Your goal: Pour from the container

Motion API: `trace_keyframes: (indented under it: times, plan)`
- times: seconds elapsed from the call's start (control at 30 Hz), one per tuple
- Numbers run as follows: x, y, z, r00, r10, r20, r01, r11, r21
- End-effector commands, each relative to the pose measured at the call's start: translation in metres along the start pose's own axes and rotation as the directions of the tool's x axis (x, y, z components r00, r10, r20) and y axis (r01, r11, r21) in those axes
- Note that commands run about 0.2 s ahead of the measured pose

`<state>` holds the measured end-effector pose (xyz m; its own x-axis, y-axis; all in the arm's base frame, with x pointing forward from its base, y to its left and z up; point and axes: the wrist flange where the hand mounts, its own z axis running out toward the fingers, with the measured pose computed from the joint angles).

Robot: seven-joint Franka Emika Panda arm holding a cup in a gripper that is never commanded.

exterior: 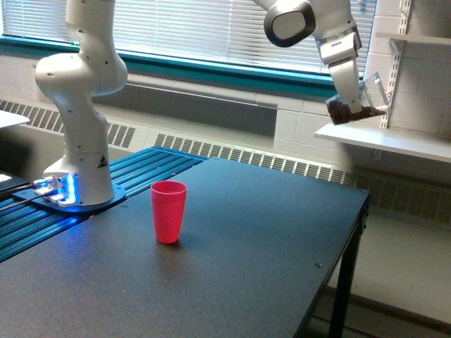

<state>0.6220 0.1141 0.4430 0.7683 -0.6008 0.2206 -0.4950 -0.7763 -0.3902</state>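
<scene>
One arm is all we see in the exterior view, w/ its white base (77, 179) standing on the blue slatted surface beside the dark table (232, 282), blue lights glowing low on the base. We take the red cup (169, 211) as our landmark: it stands upright on the table, mouth up, just toward the view's right of the base and a bit nearer the camera.

Well above the red cup and far off to its right in the view, the gripper (350, 95) hangs in the air, past the table's far right corner, approx. in front of a white shelf (384, 139) on the wall. We see the clear cup (359, 102) at the gripper's lower end, tilted over on its side, w/ its rim pointing toward the view's right and slightly up. Dark brown bits sit in the cup's lower part, along the side that now faces down.

We can't make out the fingers themselves; they merge w/ the cup's clear wall, but the cup hangs nowhere else, so they appear pinched on it near its bottom end.

Behind the red cup we see window blinds (211, 28), a teal sill and a long radiator grille along the wall.
</scene>
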Motion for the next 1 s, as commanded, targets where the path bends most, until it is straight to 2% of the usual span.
trace_keyframes:
  times: [0.03,0.1,0.17,0.2,0.37,0.63,1.0]
  plan:
    - [-0.03,0.012,-0.02,1.0,0.021,-0.002,-0.021,0.998,-0.055]
    - [-0.037,0.019,-0.02,1.0,0.014,-0.002,-0.014,0.997,-0.069]
    - [-0.046,0.033,-0.006,1.0,0.012,0.027,-0.009,0.995,-0.104]
    - [-0.046,0.034,-0.006,1.0,0.008,0.027,-0.005,0.994,-0.107]
    - [-0.045,0.041,-0.008,1.0,-0.008,0.025,0.011,0.992,-0.126]
    - [-0.046,0.064,-0.013,1.0,-0.017,0.0,0.016,0.984,-0.18]
    - [-0.061,0.098,-0.022,1.0,0.018,-0.024,-0.023,0.97,-0.243]
